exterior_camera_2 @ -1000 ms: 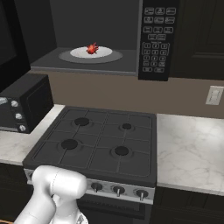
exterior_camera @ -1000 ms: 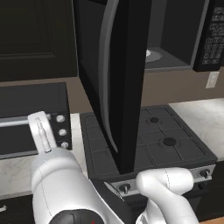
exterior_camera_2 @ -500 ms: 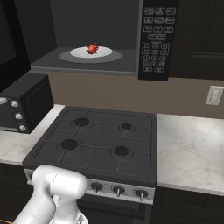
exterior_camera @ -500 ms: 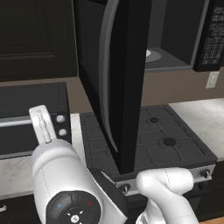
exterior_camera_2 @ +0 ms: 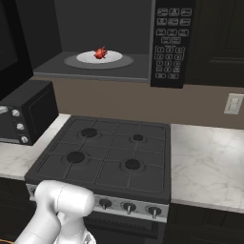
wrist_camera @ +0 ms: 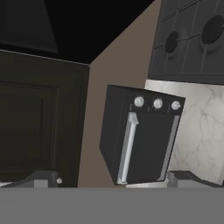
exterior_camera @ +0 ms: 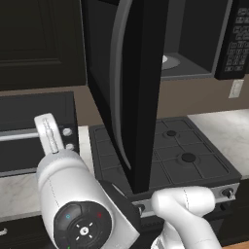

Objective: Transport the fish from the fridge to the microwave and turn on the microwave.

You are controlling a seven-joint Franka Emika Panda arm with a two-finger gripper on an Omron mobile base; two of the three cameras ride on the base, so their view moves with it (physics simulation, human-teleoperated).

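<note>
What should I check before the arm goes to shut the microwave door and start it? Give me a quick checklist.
1. Fish inside the microwave: ok, it rests on the white plate in the open cavity.
2. Microwave door shut: not ok, it stands swung wide open over the stove.
3. Gripper free: ok, the fingers stand apart with nothing between them.
4. Gripper aimed at the door: not ok, the hand view faces the toaster oven instead.
5. Keypad unobstructed: ok, nothing stands in front of it.
6. Microwave running: cannot tell from the pictures.
</note>
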